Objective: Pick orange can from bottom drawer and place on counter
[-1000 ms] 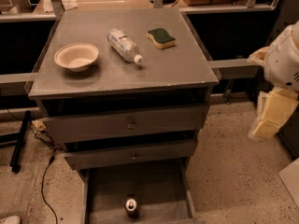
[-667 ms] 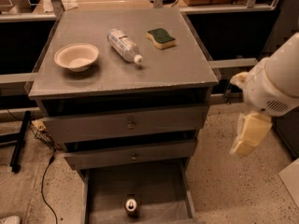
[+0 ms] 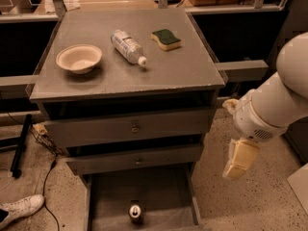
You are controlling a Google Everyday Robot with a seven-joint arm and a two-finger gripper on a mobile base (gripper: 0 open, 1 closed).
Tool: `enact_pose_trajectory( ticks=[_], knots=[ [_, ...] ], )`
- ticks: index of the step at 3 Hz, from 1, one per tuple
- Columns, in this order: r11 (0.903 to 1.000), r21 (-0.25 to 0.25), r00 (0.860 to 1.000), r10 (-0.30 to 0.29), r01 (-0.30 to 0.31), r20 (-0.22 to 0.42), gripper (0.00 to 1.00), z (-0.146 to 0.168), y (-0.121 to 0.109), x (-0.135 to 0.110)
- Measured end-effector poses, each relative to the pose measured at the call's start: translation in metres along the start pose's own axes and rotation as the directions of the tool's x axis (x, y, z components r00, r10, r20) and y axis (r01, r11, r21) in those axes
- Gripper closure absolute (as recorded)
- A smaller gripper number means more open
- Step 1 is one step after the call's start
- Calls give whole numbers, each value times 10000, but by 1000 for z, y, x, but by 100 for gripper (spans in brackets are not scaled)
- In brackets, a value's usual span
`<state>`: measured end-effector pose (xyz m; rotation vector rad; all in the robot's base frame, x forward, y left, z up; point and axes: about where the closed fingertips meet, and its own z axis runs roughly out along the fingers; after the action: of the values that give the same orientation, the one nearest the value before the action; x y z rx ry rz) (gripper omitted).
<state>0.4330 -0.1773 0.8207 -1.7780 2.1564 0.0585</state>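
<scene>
The orange can (image 3: 136, 212) stands upright on the floor of the open bottom drawer (image 3: 110, 201), near its front, silver top showing. The counter (image 3: 120, 76) is the grey top of the cabinet. My gripper (image 3: 239, 160) hangs from the white arm at the right, beside the cabinet at about the height of the middle drawer, to the right of and above the can, apart from it. It holds nothing.
On the counter lie a beige bowl (image 3: 79, 58), a clear water bottle (image 3: 127, 46) on its side and a green-and-yellow sponge (image 3: 166, 38). Two upper drawers (image 3: 134, 127) are slightly open. A cable (image 3: 45, 177) and a white shoe (image 3: 21, 208) are on the floor at left.
My arm and gripper have moved left and down, from far right beside the counter toward the cabinet's lower right side. The can and counter objects have not moved.
</scene>
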Motion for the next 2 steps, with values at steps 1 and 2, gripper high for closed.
enact_pose_trajectory(
  ticks=[1,2],
  knots=[
    [9992,-384,9980,134,-111,618,0,50,15,10],
    [9978,-639,9932,240,-168,1136,0,105,30,20]
  ],
)
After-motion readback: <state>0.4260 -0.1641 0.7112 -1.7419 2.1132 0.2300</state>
